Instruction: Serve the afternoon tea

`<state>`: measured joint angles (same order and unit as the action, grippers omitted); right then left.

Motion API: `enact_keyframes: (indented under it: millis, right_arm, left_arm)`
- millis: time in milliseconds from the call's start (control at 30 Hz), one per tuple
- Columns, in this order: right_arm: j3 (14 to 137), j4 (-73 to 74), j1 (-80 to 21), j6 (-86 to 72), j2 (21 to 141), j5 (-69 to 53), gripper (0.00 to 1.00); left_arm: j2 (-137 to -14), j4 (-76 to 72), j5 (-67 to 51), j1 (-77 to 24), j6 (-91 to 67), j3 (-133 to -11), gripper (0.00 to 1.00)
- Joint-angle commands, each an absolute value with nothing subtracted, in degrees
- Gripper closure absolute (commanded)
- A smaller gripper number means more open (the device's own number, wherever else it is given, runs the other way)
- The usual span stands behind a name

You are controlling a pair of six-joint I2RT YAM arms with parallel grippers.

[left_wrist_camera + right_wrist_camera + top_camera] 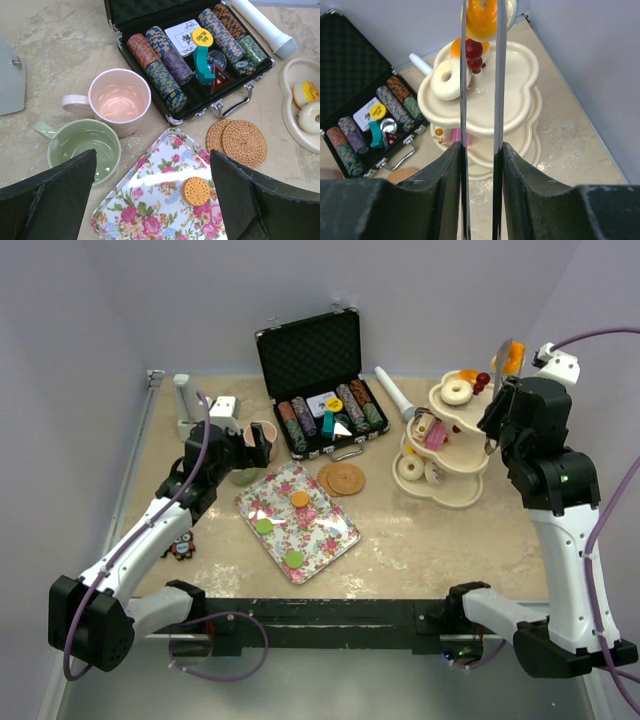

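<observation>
Top external view had the left tool spread wide and empty, poised near the green cup and pink cup, which stood side by side on the surface. Just right of them lay a floral tray carrying a biscuit, beside an open case of chips. Further right stood the three-tier stand, a white donut on its top tier. Over that tier, the right tool clamped metal tongs, whose tips pinched an orange donut.
</observation>
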<state>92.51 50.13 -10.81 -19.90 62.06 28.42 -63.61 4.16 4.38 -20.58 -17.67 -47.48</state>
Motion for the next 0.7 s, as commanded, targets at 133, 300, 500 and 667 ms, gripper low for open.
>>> enact_keyframes:
  millis: [133,300,500,667]
  right_arm:
    - [91.3,54.1,-10.5,-21.0,57.4,20.1,0.86]
    - [89.4,57.0,-10.6,-21.4,56.2,22.8,0.86]
    - [83.8,57.0,-10.6,-21.7,54.6,21.6,0.86]
    - [81.3,55.6,-10.6,-21.7,54.9,19.9,0.85]
  left_arm:
    - [-62.0,2.0,3.5,-20.4,-18.9,-49.0,0.0]
    - [-62.1,2.0,3.4,-20.4,-18.9,-49.0,0.0]
    - [-62.1,2.0,3.8,-20.4,-18.8,-48.9,0.0]
    - [-62.3,2.1,4.0,-20.4,-18.7,-48.9,0.0]
